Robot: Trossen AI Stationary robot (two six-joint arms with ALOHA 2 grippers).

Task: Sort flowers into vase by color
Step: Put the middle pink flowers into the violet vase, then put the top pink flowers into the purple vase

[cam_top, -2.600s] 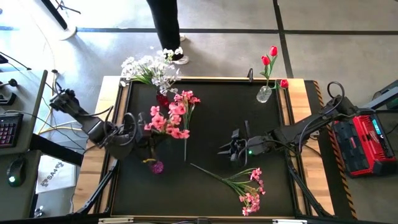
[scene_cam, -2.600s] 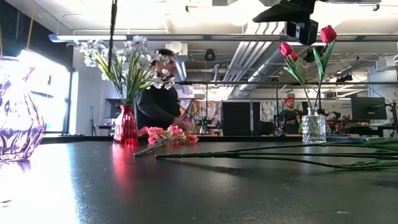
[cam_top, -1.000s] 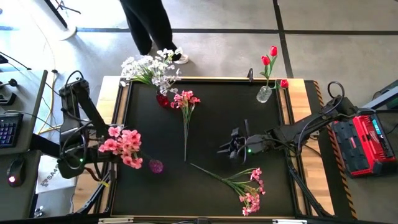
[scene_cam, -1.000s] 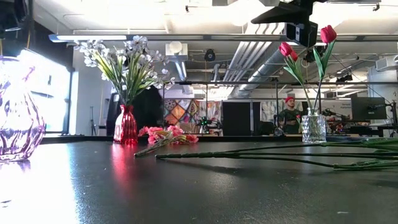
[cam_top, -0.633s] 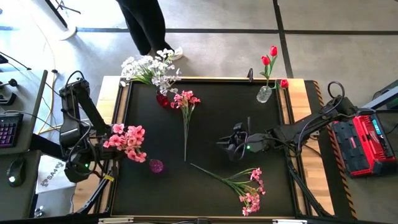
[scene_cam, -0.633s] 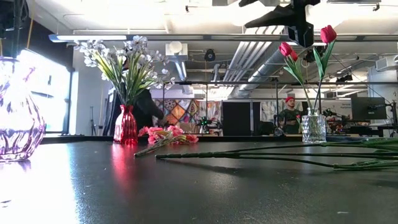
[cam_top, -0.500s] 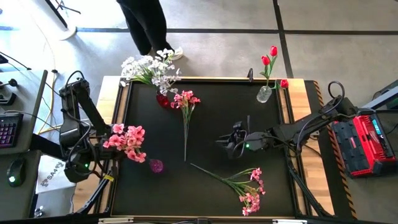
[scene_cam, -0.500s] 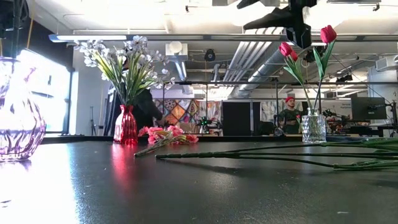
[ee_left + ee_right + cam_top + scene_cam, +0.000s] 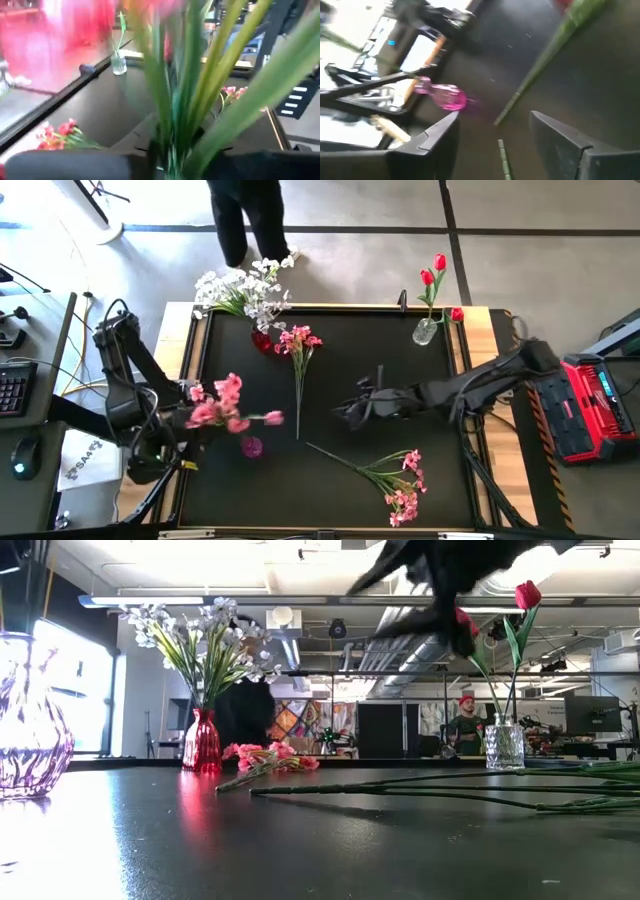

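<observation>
My left gripper (image 9: 178,420) at the table's left edge is shut on a bunch of pink flowers (image 9: 225,405), which leans out over the table above the small pink vase (image 9: 250,447). White flowers (image 9: 238,288) stand in a red vase (image 9: 262,340), and red tulips (image 9: 432,275) stand in a clear vase (image 9: 425,330). One pink spray (image 9: 298,345) lies flat with its stem pointing toward the near edge. Another pink spray (image 9: 400,480) lies at the near right. My right gripper (image 9: 347,410) hangs open just right of the first spray's stem (image 9: 540,70). My left gripper has the bunch's green stems (image 9: 172,147) between its two fingers, low on the stems. It reaches in about level from the table's left. The bunch is lifted clear of the table, and its blossoms lean toward the table's right.
A person (image 9: 245,215) stands beyond the far edge, behind the red vase. A raised rim (image 9: 195,360) frames the dark table top. A red case (image 9: 590,410) sits off the right edge. Bare table lies between the two lying sprays and along the near edge.
My left gripper has sunk and tipped, swinging the pink bunch toward the table's right, so its blossoms now hang over the pink vase. My right gripper has moved toward the table's left and down, closer to the lying spray's stem, and has rolled.
</observation>
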